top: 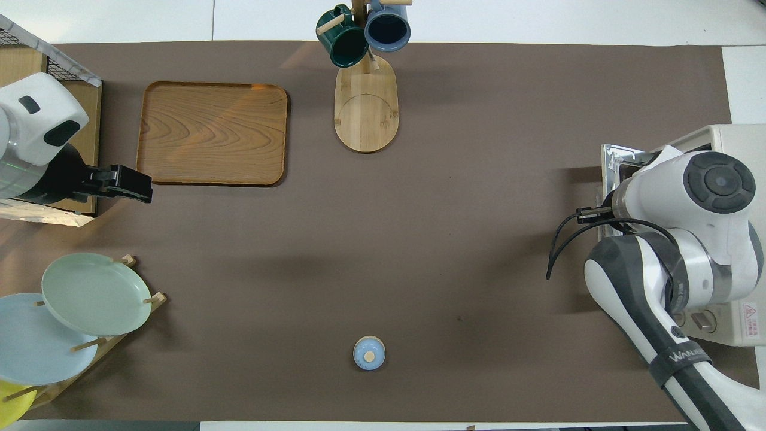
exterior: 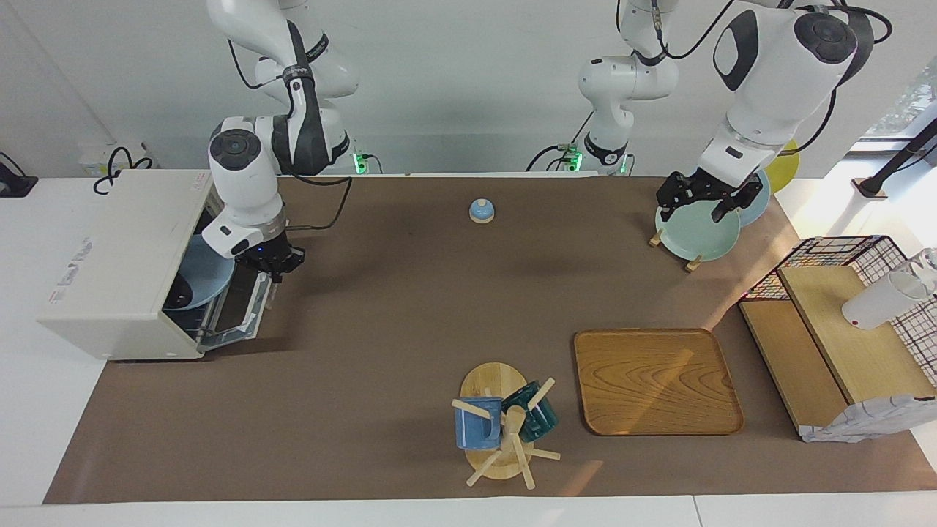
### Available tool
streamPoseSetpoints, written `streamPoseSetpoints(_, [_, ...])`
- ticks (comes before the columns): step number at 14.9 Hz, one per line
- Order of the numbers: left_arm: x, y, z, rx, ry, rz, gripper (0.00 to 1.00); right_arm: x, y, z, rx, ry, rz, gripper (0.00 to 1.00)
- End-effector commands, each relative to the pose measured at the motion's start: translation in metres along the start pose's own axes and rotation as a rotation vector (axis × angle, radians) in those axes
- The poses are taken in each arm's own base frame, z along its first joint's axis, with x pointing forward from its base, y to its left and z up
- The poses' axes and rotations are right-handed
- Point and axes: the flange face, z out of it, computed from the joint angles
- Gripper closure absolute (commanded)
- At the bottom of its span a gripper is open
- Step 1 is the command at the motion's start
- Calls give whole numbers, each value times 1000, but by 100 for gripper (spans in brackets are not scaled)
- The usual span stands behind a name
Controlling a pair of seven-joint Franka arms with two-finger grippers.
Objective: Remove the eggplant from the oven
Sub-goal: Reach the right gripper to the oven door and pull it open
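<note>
The white oven (exterior: 121, 256) stands at the right arm's end of the table with its glass door (exterior: 238, 311) dropped open. Inside it lies a light blue plate (exterior: 208, 274) with a dark shape on it, the eggplant (exterior: 178, 296), seen only in part. My right gripper (exterior: 274, 269) is at the outer edge of the open door at the oven's mouth, apart from the eggplant. In the overhead view the right arm covers the oven (top: 739, 140) mouth, but the gripper's fingers show. My left gripper (exterior: 694, 208) waits, open and empty, between the plate rack and the wooden tray; it also shows in the overhead view (top: 134, 182).
A plate rack with a pale green plate (exterior: 695, 230) stands near the left arm's base. A wooden tray (exterior: 655, 380), a mug tree with mugs (exterior: 505, 424), a small blue lid (exterior: 481, 211) and a wire-and-wood shelf (exterior: 842, 337) stand on the brown mat.
</note>
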Motion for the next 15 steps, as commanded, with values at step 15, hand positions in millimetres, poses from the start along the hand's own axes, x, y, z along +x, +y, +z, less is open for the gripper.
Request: streamPoseSetpoints(15, [-4,-4,-3,-3,11,-4,0,12,-36,60,63,-25,139,100])
